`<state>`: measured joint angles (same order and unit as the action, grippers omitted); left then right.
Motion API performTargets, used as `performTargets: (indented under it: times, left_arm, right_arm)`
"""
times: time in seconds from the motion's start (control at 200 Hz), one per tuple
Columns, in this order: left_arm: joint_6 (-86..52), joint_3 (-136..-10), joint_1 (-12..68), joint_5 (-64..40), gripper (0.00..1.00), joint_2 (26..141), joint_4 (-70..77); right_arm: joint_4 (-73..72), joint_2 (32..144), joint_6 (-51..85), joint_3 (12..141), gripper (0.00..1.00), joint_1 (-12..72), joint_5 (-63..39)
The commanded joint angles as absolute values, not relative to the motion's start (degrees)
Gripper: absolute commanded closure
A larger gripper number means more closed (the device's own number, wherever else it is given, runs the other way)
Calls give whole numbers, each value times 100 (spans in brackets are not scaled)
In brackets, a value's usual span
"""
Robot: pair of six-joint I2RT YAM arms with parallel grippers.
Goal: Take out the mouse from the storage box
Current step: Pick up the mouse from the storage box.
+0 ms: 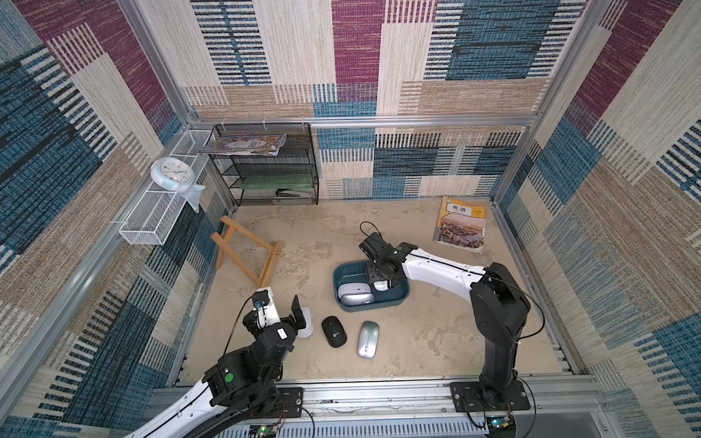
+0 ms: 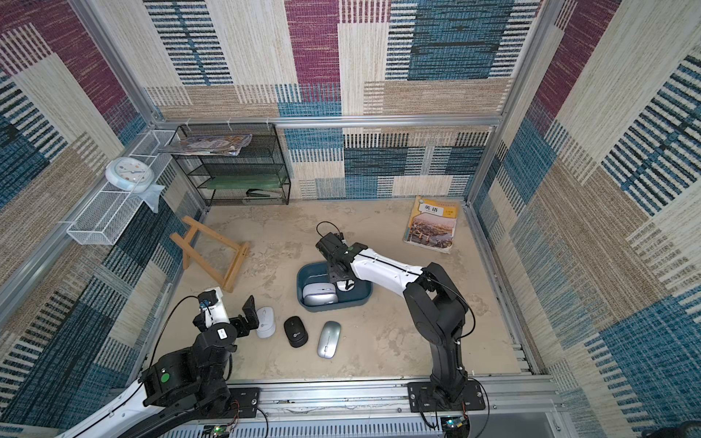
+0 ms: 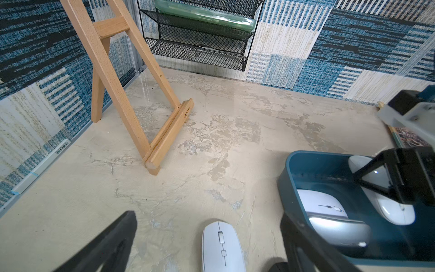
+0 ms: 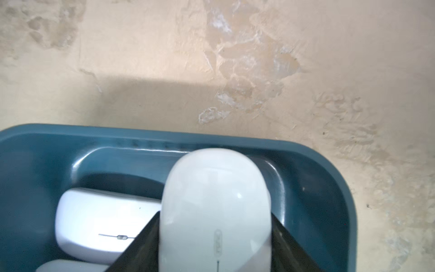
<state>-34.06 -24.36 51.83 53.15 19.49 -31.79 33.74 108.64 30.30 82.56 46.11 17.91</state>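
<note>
While inside box [image 4: 329, 169], mouse [image 4: 215, 200] between fingers [image 4: 143, 249]

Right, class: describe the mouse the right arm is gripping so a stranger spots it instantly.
Find the teal storage box mid-table. Inside, nearest the right arm, is the domed white mouse. Black jaws pinch it, unlike the flat pale mouse and silver mouse lying free beside it.

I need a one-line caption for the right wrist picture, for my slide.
The right gripper shut on a white mouse in the blue storage box, beside another white mouse.
</note>
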Motion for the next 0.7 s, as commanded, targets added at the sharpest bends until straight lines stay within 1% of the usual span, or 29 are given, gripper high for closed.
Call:
performTargets:
  times: [0.0,0.18,0.421,0.691]
  left_arm:
    - [-3365,-2470,5185,5361,1,1960,-3177]
    - [-3352,-2479,5185,5327,1,1999,-3149]
    - [-3366,-2475,5180,5291,1,2062,-3120]
    - [-3360,-2488,5185,5282,1,2145,-3085]
  right_arm:
    - [3582,10628,3029,8297,37,4688,1953]
    - [3678,10081,3224,7996,37,4913,1934]
    - [3858,9194,3853,7090,37,5364,2021]
    - [3823,8357,4437,6095,38,5792,1810]
